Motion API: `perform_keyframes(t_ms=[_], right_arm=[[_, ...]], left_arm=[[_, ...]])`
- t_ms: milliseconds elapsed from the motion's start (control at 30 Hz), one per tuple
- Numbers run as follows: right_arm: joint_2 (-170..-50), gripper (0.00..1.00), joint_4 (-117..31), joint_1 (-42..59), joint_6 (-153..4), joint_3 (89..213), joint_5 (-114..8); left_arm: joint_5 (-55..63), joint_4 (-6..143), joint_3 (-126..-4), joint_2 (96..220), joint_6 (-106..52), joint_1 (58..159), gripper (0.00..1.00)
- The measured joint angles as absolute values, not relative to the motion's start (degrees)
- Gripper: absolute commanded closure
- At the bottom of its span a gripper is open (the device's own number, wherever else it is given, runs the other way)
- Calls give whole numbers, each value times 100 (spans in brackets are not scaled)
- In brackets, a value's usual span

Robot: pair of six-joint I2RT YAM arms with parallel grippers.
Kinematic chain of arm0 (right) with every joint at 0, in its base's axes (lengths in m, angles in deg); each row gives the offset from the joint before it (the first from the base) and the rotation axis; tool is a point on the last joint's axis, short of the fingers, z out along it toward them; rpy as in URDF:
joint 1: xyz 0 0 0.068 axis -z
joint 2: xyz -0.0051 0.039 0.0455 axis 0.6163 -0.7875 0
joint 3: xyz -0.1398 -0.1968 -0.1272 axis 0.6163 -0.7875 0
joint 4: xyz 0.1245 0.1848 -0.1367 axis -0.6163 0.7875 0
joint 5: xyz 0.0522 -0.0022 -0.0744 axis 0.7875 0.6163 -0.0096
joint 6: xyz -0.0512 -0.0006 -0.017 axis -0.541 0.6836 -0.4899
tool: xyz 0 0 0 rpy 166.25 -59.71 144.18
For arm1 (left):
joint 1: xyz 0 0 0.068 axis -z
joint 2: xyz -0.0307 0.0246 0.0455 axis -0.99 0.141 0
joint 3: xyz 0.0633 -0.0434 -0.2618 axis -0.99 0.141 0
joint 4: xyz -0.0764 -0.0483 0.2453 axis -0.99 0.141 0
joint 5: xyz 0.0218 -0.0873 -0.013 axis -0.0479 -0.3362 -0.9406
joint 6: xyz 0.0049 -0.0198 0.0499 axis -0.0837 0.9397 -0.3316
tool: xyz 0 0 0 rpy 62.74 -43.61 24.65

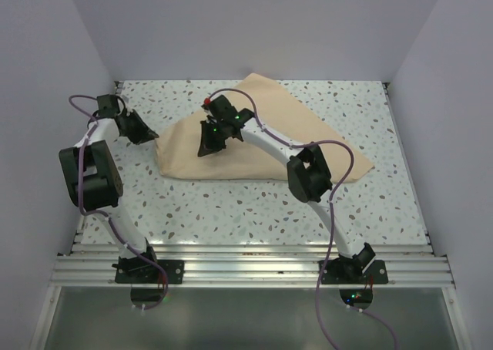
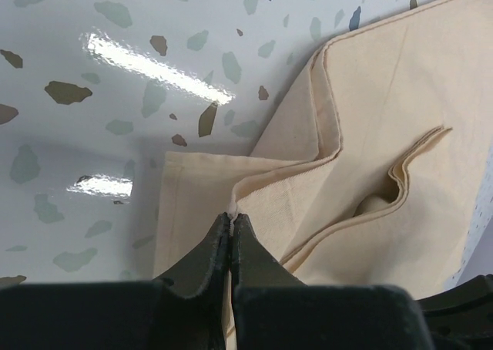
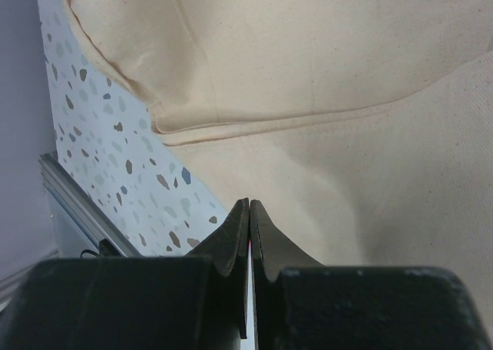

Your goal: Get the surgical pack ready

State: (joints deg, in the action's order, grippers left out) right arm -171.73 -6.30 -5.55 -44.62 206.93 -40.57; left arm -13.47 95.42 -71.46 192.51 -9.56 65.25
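left gripper pinching edge of folded beige cloth; right gripper pressed together above it

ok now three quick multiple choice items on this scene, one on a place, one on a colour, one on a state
1. The left gripper is at: A) the left corner of the big beige folded cloth B) its right end C) off the table
2. The table is: A) black B) white with dark speckles C) wooden
3. The fingers of the right gripper are: A) wide open B) shut C) unseen
Key: 1A, top view shows it there; 2B, speckles in every view; 3B, its wrist view shows fingers together.
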Motion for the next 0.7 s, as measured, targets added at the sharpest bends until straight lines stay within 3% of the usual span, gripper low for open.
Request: perform_keyframes(t_ms=[567,700], right_arm=[[-17173,100,-632,-658,-4436,20693,-4063],[-17182,100,-630,-658,-4438,20693,-4063]], left_arm=[[-1046,9863,-7419,19375,-927,6584,100],[-810,10003,-7601,19567,-1017,6566,86]])
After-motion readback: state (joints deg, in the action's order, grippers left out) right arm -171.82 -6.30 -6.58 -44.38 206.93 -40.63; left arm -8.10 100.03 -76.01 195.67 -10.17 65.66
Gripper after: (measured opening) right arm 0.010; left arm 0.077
